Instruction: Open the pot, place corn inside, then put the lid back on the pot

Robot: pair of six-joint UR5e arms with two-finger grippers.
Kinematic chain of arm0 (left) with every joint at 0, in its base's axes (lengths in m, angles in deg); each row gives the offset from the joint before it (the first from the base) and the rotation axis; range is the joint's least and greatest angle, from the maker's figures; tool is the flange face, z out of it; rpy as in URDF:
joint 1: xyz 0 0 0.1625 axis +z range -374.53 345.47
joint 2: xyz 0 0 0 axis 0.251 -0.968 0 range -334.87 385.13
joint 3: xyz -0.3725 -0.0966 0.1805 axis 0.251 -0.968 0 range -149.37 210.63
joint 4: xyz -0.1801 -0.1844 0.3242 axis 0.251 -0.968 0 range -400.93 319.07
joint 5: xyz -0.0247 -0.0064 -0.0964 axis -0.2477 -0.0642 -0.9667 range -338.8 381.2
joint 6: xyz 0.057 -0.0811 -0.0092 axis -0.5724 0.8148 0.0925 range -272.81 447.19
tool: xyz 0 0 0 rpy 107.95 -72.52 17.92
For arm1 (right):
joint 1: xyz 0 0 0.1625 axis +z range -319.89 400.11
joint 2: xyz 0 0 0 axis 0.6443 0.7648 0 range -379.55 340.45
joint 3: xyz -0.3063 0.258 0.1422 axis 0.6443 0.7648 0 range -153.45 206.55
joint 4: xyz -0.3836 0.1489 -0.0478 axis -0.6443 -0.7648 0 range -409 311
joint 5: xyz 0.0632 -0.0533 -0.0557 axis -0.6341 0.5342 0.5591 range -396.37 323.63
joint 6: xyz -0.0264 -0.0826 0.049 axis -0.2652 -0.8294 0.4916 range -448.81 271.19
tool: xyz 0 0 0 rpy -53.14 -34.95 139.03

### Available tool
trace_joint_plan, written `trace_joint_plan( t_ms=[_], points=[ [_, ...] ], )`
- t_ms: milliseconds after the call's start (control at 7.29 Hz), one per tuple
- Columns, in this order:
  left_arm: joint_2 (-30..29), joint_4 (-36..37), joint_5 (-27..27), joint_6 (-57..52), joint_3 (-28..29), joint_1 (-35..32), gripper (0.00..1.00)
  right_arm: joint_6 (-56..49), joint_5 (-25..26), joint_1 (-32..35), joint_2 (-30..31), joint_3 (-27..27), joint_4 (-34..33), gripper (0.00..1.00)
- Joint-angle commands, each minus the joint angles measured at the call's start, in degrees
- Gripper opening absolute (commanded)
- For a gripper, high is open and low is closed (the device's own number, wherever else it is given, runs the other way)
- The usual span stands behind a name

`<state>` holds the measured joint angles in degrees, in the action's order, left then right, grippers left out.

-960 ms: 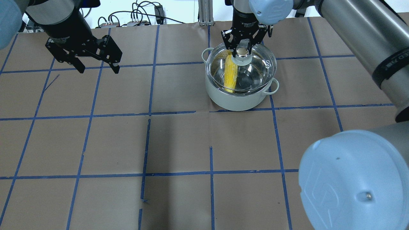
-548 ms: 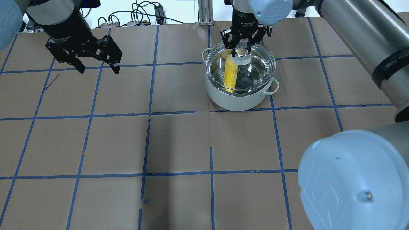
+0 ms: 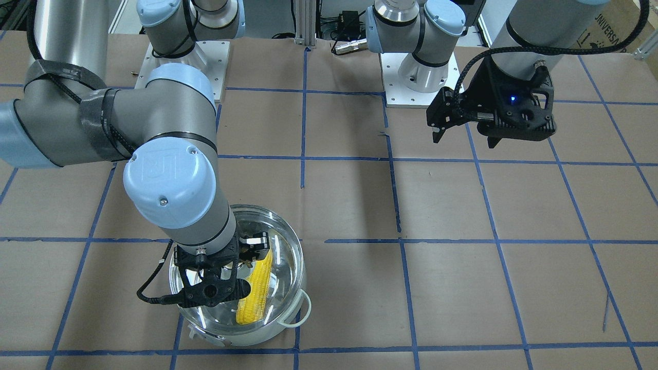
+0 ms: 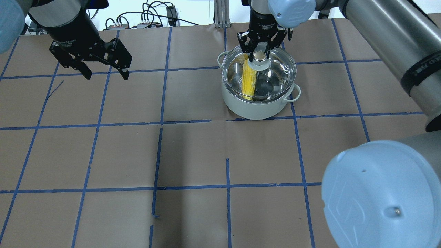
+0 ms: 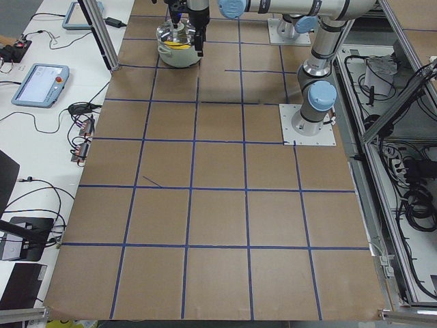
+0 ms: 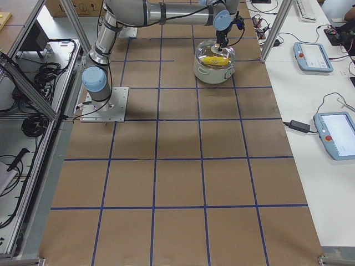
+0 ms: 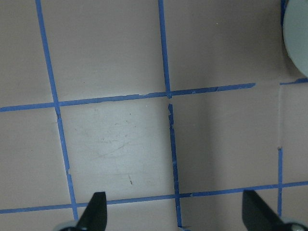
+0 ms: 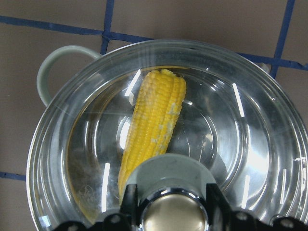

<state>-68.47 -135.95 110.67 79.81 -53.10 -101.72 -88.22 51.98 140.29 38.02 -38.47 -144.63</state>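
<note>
The whitish pot stands at the table's far middle with the yellow corn lying inside it. The clear glass lid lies over the pot's mouth; I cannot tell if its rim is fully seated. My right gripper is shut on the lid's knob, with a finger on each side. The right wrist view shows the corn through the glass of the lid. My left gripper is open and empty, hovering far to the pot's left. It also shows in the front view.
The table is covered in brown paper with a blue tape grid. Cables and boxes lie beyond the far edge. My right arm's elbow fills the near right corner. The pot's edge shows in the left wrist view.
My right gripper has shifted the lid slightly left, so it lines up more closely with the pot's rim. The left arm has not moved.
</note>
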Motion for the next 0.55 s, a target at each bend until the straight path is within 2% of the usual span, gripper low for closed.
trace_joint_plan(
  t_ms=[0,274,411],
  points=[
    [0.0,0.0,0.0,0.0,0.06,0.0,1.0,0.03,-0.1,-0.07,0.0,-0.11,0.0,0.42],
    [0.0,0.0,0.0,0.0,-0.03,0.0,1.0,0.03,-0.1,0.02,0.0,-0.02,-0.09,0.47],
    [0.0,0.0,0.0,0.0,-0.03,0.0,1.0,0.03,-0.1,-0.07,0.0,-0.02,-0.26,0.56]
  ],
)
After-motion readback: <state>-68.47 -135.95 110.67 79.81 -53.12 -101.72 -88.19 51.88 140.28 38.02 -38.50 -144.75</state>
